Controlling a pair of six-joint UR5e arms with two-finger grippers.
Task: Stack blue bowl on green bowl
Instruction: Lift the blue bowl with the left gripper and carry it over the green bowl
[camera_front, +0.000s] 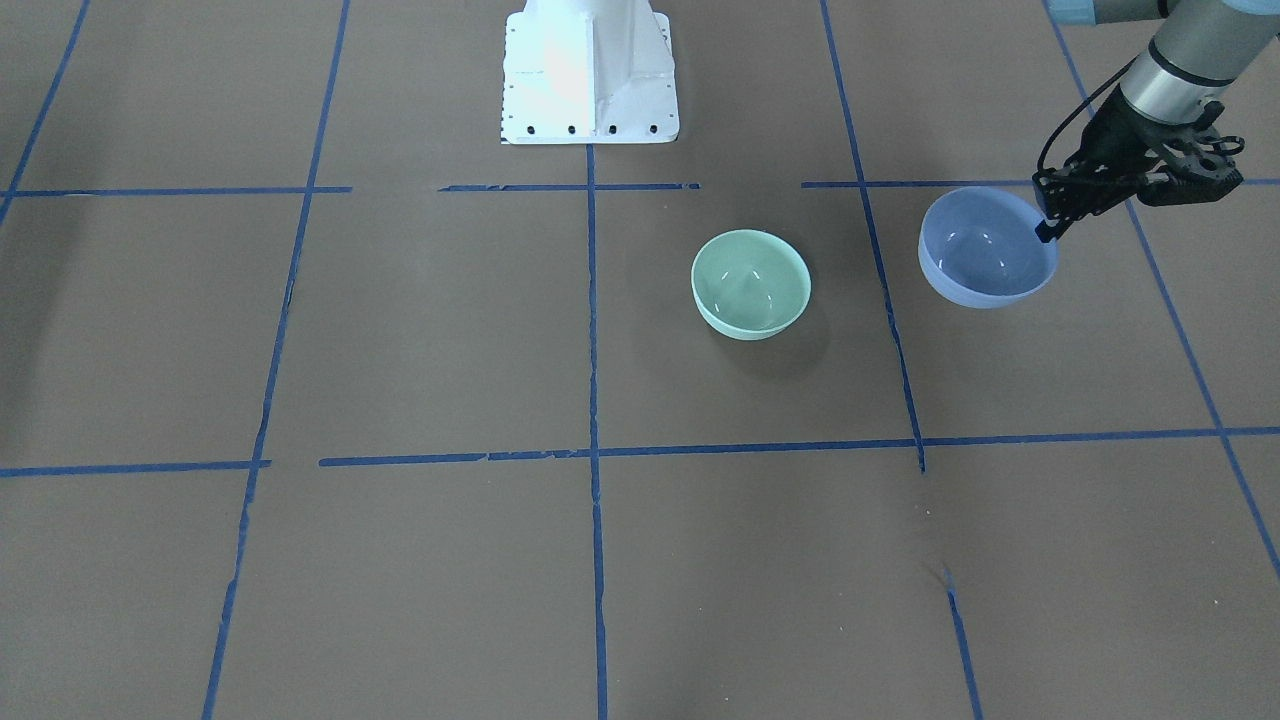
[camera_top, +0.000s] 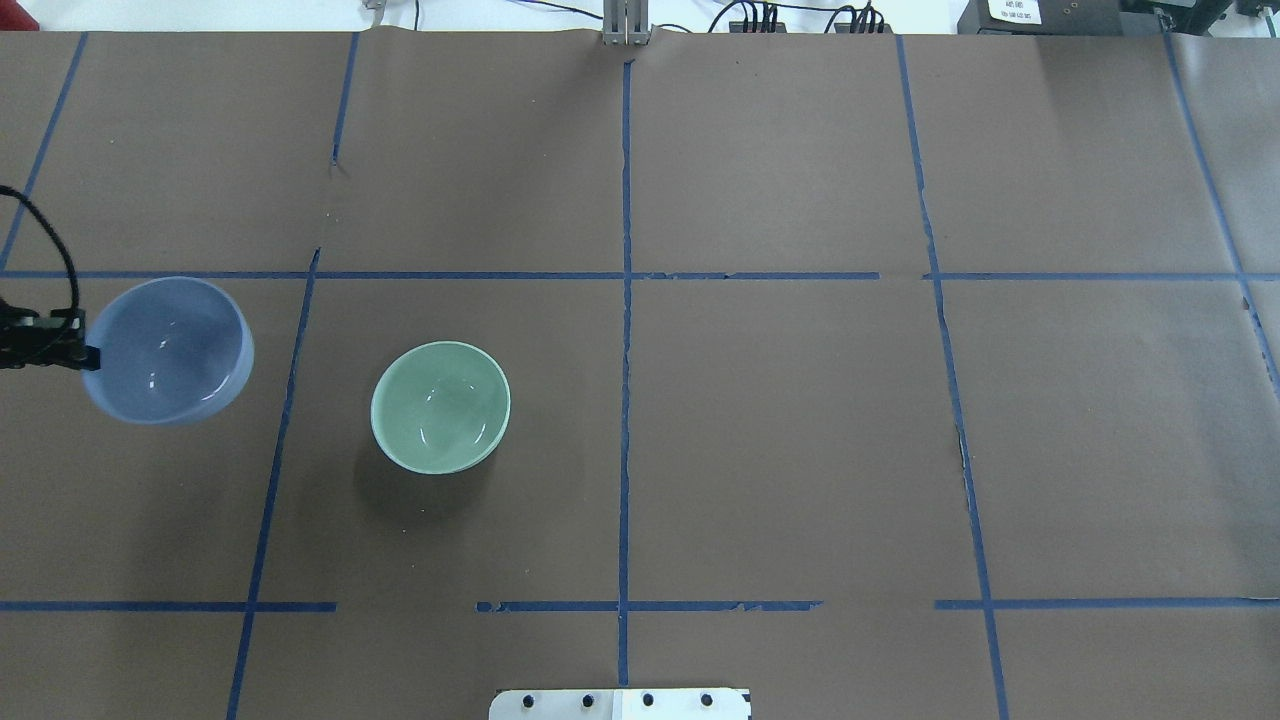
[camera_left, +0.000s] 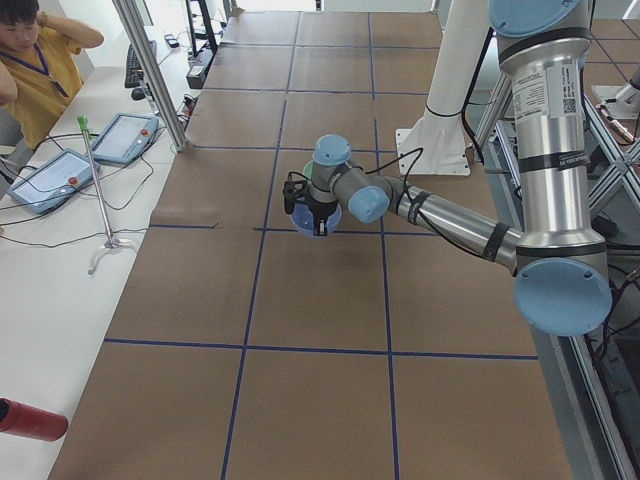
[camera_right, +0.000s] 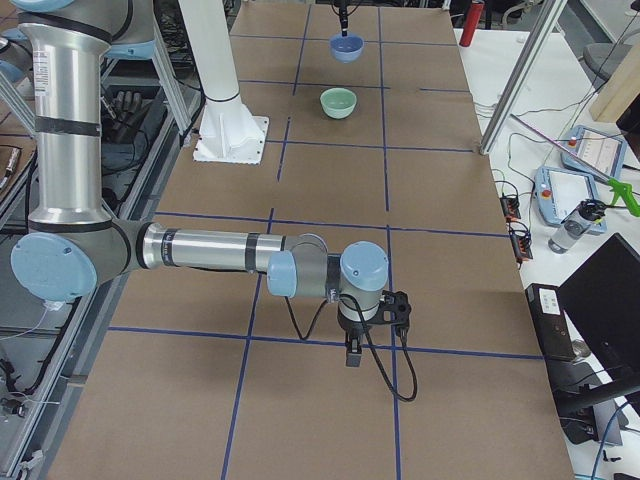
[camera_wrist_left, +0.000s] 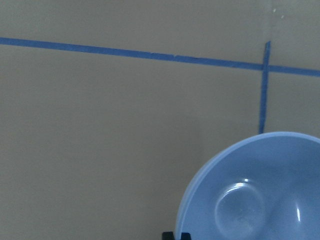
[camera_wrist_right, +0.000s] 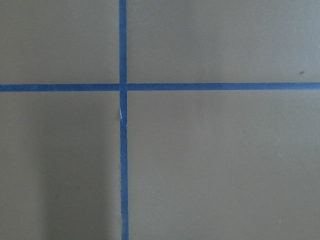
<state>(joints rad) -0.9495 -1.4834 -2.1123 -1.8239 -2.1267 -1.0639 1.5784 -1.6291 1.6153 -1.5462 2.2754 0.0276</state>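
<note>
The blue bowl (camera_front: 985, 250) hangs a little above the table, held by its rim in my left gripper (camera_front: 1045, 230), which is shut on the rim's edge. In the overhead view the blue bowl (camera_top: 165, 350) is at the far left, with the left gripper (camera_top: 90, 355) on its left rim. The green bowl (camera_front: 750, 283) stands upright and empty on the table, apart from the blue bowl; overhead the green bowl (camera_top: 440, 405) lies to the blue bowl's right. The left wrist view shows the blue bowl (camera_wrist_left: 260, 190) from above. My right gripper (camera_right: 353, 355) shows only in the exterior right view; it is empty, but I cannot tell whether it is open or shut.
The table is covered in brown paper (camera_top: 780, 420) with a grid of blue tape lines (camera_top: 625, 400). The robot's white base (camera_front: 590, 75) stands at the table's edge. A person (camera_left: 30, 60) sits beside tablets on a side bench.
</note>
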